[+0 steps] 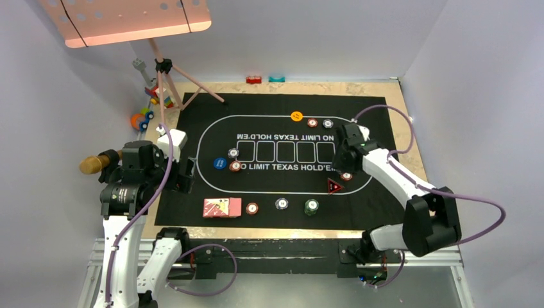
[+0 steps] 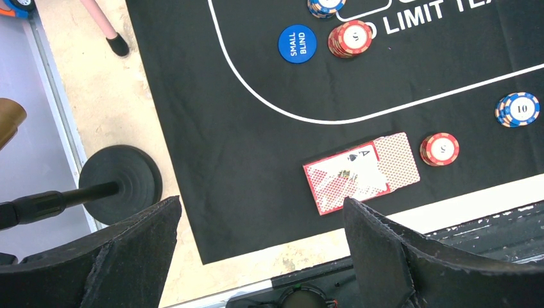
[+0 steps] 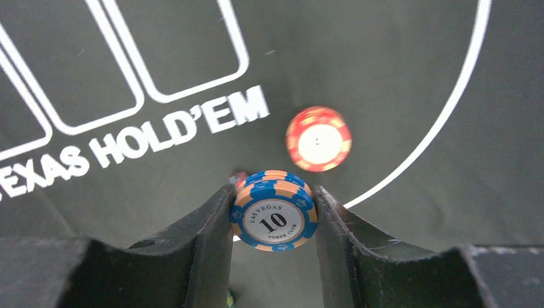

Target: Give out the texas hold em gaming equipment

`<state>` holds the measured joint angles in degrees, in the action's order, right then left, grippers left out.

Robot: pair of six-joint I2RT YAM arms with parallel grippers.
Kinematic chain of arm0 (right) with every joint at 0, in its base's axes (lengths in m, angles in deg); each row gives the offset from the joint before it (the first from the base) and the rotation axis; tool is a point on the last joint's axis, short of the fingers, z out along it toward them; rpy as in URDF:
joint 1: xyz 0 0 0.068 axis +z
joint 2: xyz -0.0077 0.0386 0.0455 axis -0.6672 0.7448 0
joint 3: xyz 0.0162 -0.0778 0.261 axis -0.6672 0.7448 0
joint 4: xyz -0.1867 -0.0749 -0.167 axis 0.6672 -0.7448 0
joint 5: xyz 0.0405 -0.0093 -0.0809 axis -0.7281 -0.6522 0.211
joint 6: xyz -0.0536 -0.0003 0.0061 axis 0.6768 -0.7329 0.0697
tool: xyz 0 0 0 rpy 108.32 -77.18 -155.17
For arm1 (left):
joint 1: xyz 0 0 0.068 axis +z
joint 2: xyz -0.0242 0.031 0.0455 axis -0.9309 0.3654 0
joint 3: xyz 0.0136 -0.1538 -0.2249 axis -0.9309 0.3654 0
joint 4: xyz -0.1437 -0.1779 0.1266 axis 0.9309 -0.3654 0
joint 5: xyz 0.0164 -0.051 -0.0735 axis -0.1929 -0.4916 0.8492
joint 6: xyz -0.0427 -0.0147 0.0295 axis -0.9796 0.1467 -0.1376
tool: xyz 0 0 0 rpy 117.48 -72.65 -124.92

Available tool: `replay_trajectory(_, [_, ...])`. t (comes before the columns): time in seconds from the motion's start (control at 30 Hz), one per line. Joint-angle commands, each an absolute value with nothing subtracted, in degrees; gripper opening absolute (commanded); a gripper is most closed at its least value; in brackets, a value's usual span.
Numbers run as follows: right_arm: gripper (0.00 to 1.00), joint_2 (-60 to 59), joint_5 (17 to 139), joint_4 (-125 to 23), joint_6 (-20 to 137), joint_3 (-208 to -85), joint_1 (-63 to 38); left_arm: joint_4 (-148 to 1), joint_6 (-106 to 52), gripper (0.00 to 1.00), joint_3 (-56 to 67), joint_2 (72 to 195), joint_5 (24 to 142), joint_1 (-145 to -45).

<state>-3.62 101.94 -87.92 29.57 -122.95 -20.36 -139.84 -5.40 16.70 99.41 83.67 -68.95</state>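
Note:
My right gripper [image 3: 274, 221] is shut on a small stack of blue-and-orange "10" chips [image 3: 274, 217], lifted above the black poker mat [image 1: 378, 199]. Just beyond it a red chip stack [image 3: 318, 138] lies inside the white oval, near the red-black triangular marker [image 1: 334, 187]. My left gripper [image 2: 262, 205] hangs open and empty over the mat's near-left corner. The red-backed cards [image 2: 361, 171] lie ahead of it, one ace face up, with red chips [image 2: 440, 149] and blue chips [image 2: 518, 110] to their right. A blue small-blind button [image 2: 297, 43] sits beside another red stack [image 2: 350, 38].
Green chips [image 1: 311, 206] sit on the near mat edge. An orange button [image 1: 296, 116] and two chip stacks [image 1: 319, 122] lie at the far side. A pink stand's tripod [image 1: 168, 74] and toys [image 1: 151, 106] occupy the far left; red and teal blocks [image 1: 265, 79] sit by the back wall.

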Motion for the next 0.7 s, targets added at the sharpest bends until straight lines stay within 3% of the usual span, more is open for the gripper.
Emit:
replay_trajectory(0.0, [0.0, -5.4, 102.5, -85.8, 28.1, -121.3, -27.7, -139.3, -5.0, 1.0, 16.2, 99.0, 84.1, -68.8])
replay_trajectory(0.43, [0.0, -4.3, 102.0, -83.0, 25.3, -115.9, -39.7, -139.6, -4.5, 1.0, 16.1, 99.0, 84.6, -68.7])
replay_trajectory(0.53, [0.05, -2.9, 102.1, -83.0, 24.3, -116.0, -40.3, -139.6, -4.5, 1.0, 16.1, 99.0, 84.7, -68.8])
replay_trajectory(0.67, [0.2, -1.5, 100.9, -81.6, 23.7, -115.6, -40.3, -139.6, -4.4, 1.0, 16.1, 99.1, 85.0, -68.8])
